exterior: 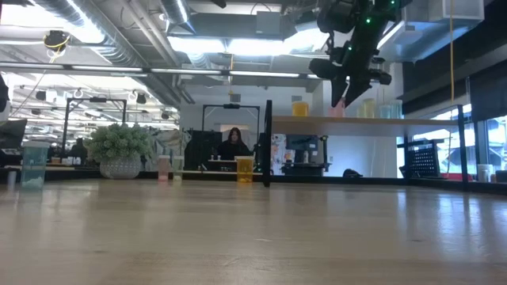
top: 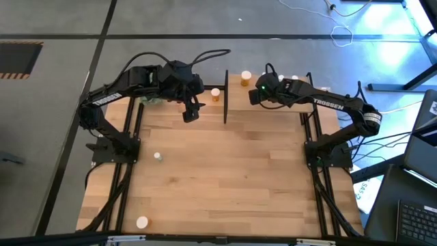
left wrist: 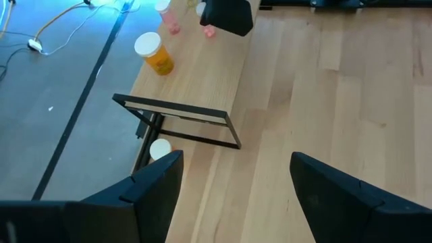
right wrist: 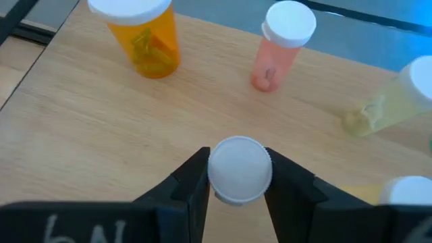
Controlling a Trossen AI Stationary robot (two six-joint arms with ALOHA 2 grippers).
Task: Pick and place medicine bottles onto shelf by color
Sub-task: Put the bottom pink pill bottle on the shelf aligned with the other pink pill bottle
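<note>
The shelf point(top: 287, 102), a light board in a black frame, stands at the table's far edge. On it are an orange bottle point(right wrist: 145, 34), a pink one point(right wrist: 280, 44) and a yellowish one point(right wrist: 391, 101). My right gripper point(right wrist: 237, 182) hangs over the shelf's left part, shut on a pink bottle point(exterior: 338, 103) with a white cap. My left gripper point(top: 190, 115) hovers open left of the shelf, with nothing between its fingers point(left wrist: 155, 189). Another orange bottle point(top: 215, 93) stands on the table beside the shelf's left post. My right gripper pinches the pink bottle at its white cap point(right wrist: 239, 169) between its two fingers, one on each side. The fingers slant down from the table's right. The bottle hangs upright below them, close over the shelf board point(exterior: 364, 123); whether its foot touches, I cannot tell.
Two small bottles stand loose on the table, one left of centre point(top: 158, 156) and one near the front edge point(top: 142, 222). A green plant ball point(exterior: 120, 142) sits at the far left. The shelf's black posts point(top: 226, 96) rise between the two grippers.
</note>
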